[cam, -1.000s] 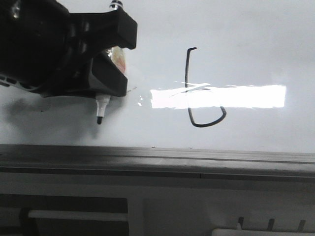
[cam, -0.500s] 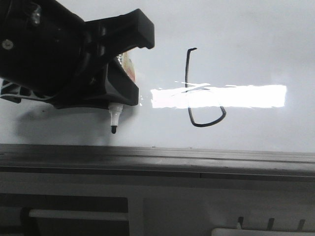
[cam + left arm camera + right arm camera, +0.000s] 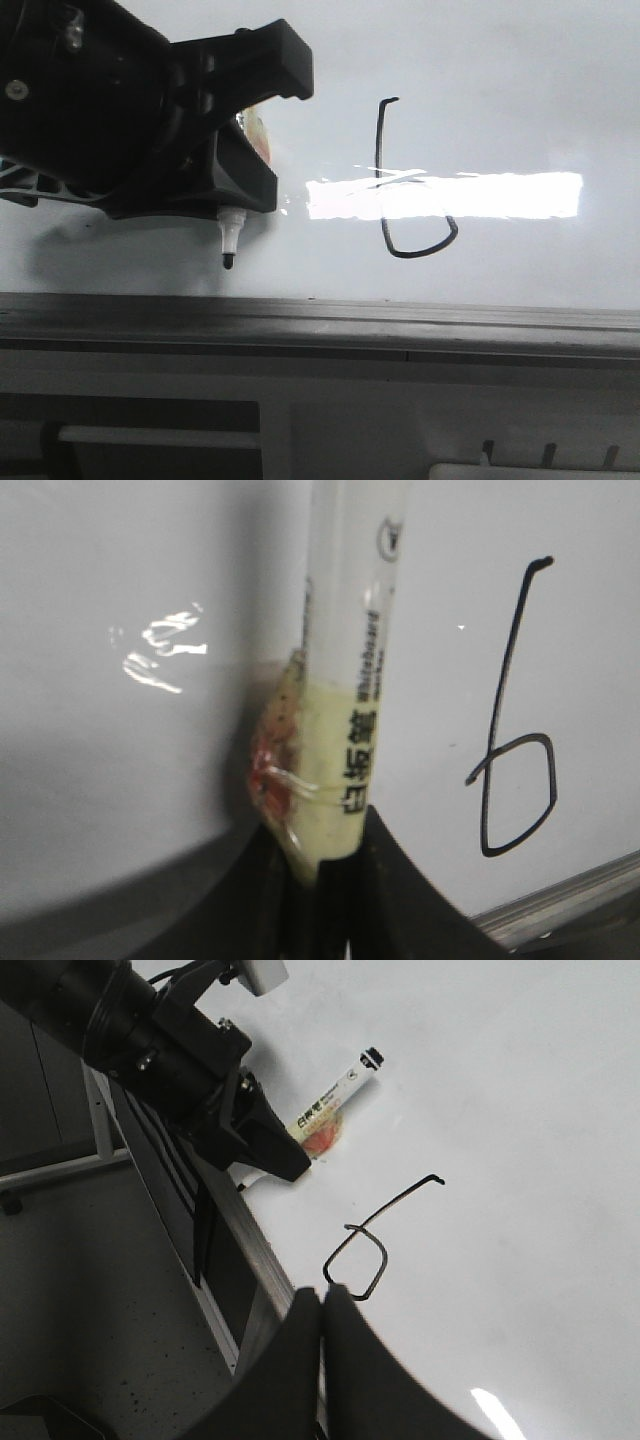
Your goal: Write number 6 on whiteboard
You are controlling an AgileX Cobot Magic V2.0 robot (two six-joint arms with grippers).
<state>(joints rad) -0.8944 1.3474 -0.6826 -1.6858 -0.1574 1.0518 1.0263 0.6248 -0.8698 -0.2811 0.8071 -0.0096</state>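
The number 6 is a thin black line on the whiteboard, with a tall stroke, a small top hook and an angular loop at the bottom. It also shows in the left wrist view and the right wrist view. My left gripper is shut on the white marker pen, left of the 6. The pen's black tip points down, just above the board's grey rail. My right gripper is shut and empty, away from the board.
A bright glare stripe crosses the board over the 6. Below the rail is a grey frame. The right wrist view shows the left arm, the board's edge and a speckled floor.
My left gripper with the pen moved right and a little down from one second ago; over the last half second it has held nearly still. The 6 is unchanged.
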